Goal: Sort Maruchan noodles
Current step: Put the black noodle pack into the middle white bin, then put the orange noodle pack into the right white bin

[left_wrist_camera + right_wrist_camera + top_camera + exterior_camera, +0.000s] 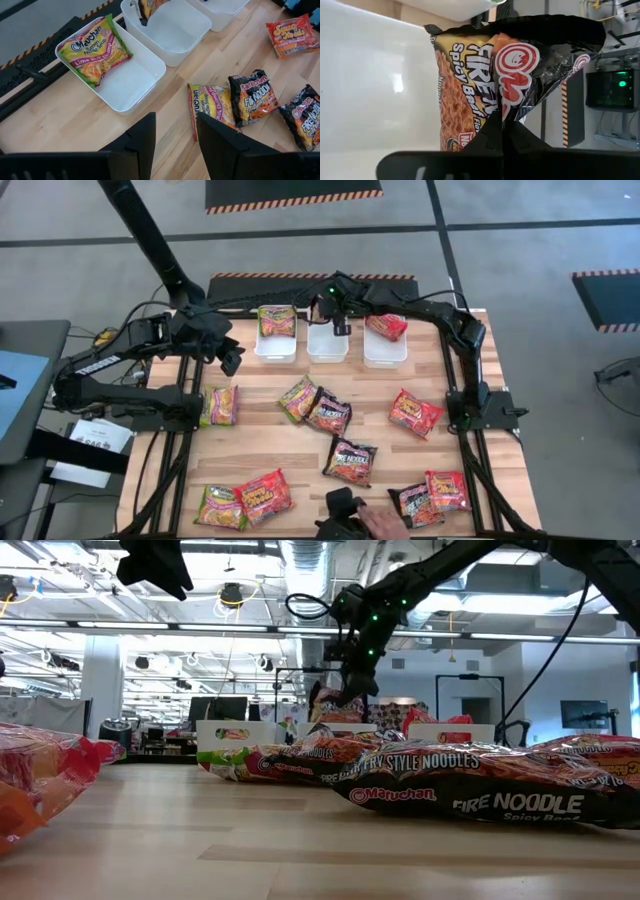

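One black packet (485,95) hangs pinched in your right gripper (341,326) over the middle bin (327,350) — lower it inside before letting go — left gripper (230,360) parted, empty.

Twelve noodle packets (351,459), three bins (327,346)
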`<action>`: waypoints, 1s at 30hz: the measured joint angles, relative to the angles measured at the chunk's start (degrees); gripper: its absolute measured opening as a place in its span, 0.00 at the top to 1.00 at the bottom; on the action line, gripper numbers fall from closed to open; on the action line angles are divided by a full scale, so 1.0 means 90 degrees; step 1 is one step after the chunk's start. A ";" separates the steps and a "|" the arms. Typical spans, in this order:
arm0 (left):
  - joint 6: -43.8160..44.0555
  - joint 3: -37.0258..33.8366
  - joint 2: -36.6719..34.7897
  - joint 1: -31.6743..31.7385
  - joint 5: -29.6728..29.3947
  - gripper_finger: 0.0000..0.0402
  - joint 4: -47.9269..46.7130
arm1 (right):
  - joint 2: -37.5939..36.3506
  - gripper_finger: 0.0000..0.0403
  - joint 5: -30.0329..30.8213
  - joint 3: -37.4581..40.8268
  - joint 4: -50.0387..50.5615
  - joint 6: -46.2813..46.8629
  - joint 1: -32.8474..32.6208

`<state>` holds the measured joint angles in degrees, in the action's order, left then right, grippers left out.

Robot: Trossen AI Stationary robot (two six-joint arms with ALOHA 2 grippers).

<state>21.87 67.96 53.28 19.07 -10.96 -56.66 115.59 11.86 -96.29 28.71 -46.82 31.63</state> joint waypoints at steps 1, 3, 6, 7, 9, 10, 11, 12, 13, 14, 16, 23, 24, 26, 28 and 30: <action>0.0002 0.0000 0.0000 -0.0001 0.0000 0.68 0.0000 | 0.0000 0.98 0.0000 0.0019 -0.0059 -0.0024 0.0001; 0.0002 0.0000 0.0000 0.0000 0.0000 0.68 0.0000 | -0.0002 0.97 0.0000 0.0055 -0.0067 -0.0027 0.0004; 0.0002 0.0000 0.0000 -0.0001 0.0000 0.68 0.0000 | -0.0002 0.95 0.0002 0.0114 -0.0030 -0.0047 0.0004; 0.0002 0.0000 0.0000 0.0000 0.0002 0.68 0.0000 | -0.0002 0.94 0.0005 0.0114 -0.0035 -0.0047 0.0001; 0.0000 0.0000 0.0000 -0.0001 0.0001 0.68 0.0000 | -0.0002 0.91 0.0005 0.0114 -0.0059 -0.0047 0.0001; 0.0000 0.0000 0.0000 0.0000 0.0002 0.68 0.0000 | -0.0002 0.90 0.0005 0.0114 -0.0048 -0.0047 0.0001; 0.0002 0.0000 0.0000 0.0000 0.0002 0.68 0.0000 | -0.0002 0.88 0.0005 0.0114 -0.0027 -0.0045 0.0001; 0.0002 0.0000 0.0000 -0.0001 0.0002 0.68 0.0000 | -0.0002 0.87 0.0005 0.0114 -0.0018 -0.0045 0.0001; 0.0001 0.0000 0.0000 -0.0001 0.0002 0.68 0.0000 | -0.0002 0.85 0.0007 0.0114 -0.0009 -0.0045 0.0001; 0.0000 0.0000 0.0000 0.0000 0.0002 0.68 0.0000 | -0.0002 0.84 0.0007 0.0114 0.0015 -0.0045 0.0001; 0.0002 0.0000 0.0000 0.0000 0.0002 0.68 0.0000 | -0.0002 0.81 0.0008 0.0114 0.0028 -0.0042 0.0001; 0.0000 -0.0002 0.0000 0.0000 0.0004 0.68 0.0000 | -0.0002 0.69 0.0335 0.0110 -0.0043 -0.0018 0.0004; 0.0000 -0.0002 0.0000 0.0000 0.0002 0.68 0.0000 | -0.0002 0.68 0.0386 0.0109 -0.0060 -0.0017 0.0004; 0.0000 -0.0002 0.0000 0.0000 0.0004 0.68 0.0000 | -0.0002 0.65 0.0477 0.0109 -0.0093 -0.0015 0.0001; 0.0000 -0.0002 0.0000 0.0000 0.0003 0.68 -0.0002 | -0.0002 0.63 0.0699 0.0070 -0.0091 -0.0015 -0.0003; 0.0000 -0.0002 0.0000 0.0000 0.0004 0.68 -0.0001 | -0.0002 0.62 0.0925 -0.0054 -0.0040 0.0025 -0.0009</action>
<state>21.87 67.94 53.28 19.07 -10.93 -56.67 115.57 20.18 -96.77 28.35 -46.60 31.55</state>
